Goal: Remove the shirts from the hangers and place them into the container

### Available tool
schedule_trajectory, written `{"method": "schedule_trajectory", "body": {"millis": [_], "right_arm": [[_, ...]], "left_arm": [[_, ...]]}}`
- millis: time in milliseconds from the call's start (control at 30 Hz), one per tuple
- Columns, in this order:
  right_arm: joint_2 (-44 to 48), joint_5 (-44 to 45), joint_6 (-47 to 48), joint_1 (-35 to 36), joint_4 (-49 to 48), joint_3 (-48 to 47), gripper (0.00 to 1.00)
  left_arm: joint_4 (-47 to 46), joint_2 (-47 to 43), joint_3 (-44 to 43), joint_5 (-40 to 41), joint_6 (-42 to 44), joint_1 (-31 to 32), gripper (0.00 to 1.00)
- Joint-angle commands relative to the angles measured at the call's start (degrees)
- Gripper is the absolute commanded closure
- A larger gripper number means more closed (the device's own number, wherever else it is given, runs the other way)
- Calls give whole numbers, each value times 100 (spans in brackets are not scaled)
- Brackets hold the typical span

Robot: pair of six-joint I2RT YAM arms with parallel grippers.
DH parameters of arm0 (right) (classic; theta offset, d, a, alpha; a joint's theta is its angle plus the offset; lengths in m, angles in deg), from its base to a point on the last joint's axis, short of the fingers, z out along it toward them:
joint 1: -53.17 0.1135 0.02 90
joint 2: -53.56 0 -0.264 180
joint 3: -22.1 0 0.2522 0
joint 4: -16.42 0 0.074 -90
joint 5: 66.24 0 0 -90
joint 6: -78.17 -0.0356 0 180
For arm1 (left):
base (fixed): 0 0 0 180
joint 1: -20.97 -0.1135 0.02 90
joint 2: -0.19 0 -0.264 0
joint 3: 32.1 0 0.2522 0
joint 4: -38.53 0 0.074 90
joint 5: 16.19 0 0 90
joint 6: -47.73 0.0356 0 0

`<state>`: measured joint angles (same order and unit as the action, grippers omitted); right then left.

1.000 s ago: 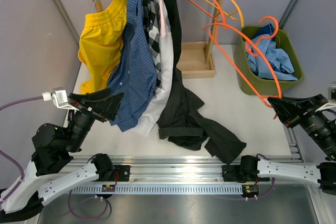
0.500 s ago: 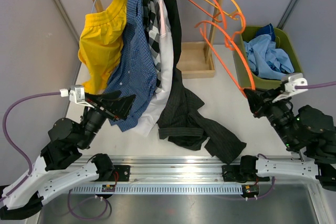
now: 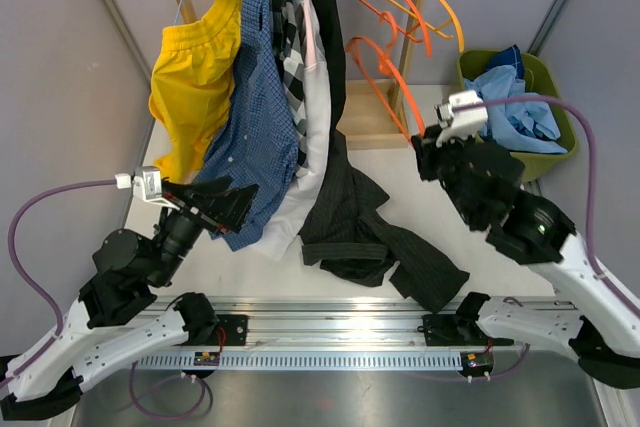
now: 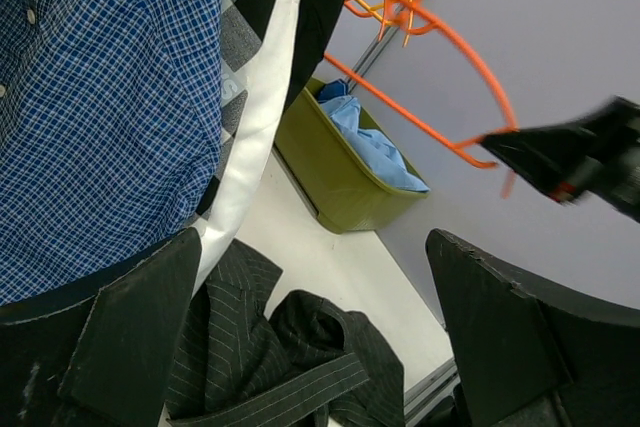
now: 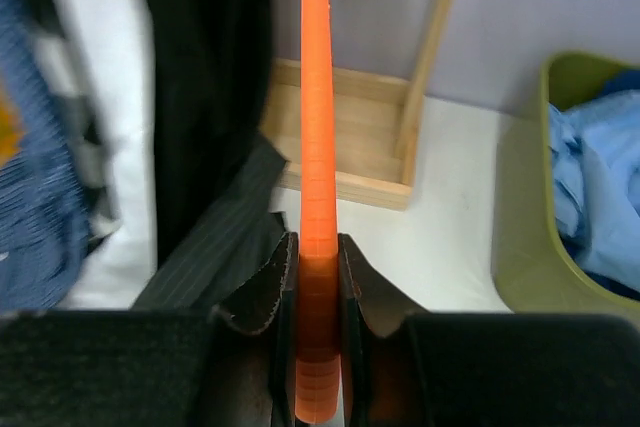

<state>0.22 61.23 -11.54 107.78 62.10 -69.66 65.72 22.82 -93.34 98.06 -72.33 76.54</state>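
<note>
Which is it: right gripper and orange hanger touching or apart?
Touching. Right wrist view: the right gripper clamps the orange hanger, both fingers pressed against its sides.

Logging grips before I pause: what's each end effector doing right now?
Left end effector: open, empty.
Right end effector: closed on the thin bright orange hanger.

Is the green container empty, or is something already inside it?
Not empty: a crumpled light blue shirt lies inside the container.
</note>
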Motion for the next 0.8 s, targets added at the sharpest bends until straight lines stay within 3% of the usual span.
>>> {"method": "schedule_trajectory", "body": {"millis": [0,67,233,767], "right_arm": [[-543,-1933,-311,-1292,-475,-225,100],[-808,-2444,-337,-1952,-738,-443,100],[-1977,-3579,-390,-2727,-934,-1776,100],[-4649,-4371,-240,-3114,-82,-5470,100]], "left_arm": [[-192,-197,37,-35,-61,6,1],[-157,-321,73,0,-70,6,1],[-86,-461,117,62,-70,6,1],[-130,-620,248,97,27,6,1]]}}
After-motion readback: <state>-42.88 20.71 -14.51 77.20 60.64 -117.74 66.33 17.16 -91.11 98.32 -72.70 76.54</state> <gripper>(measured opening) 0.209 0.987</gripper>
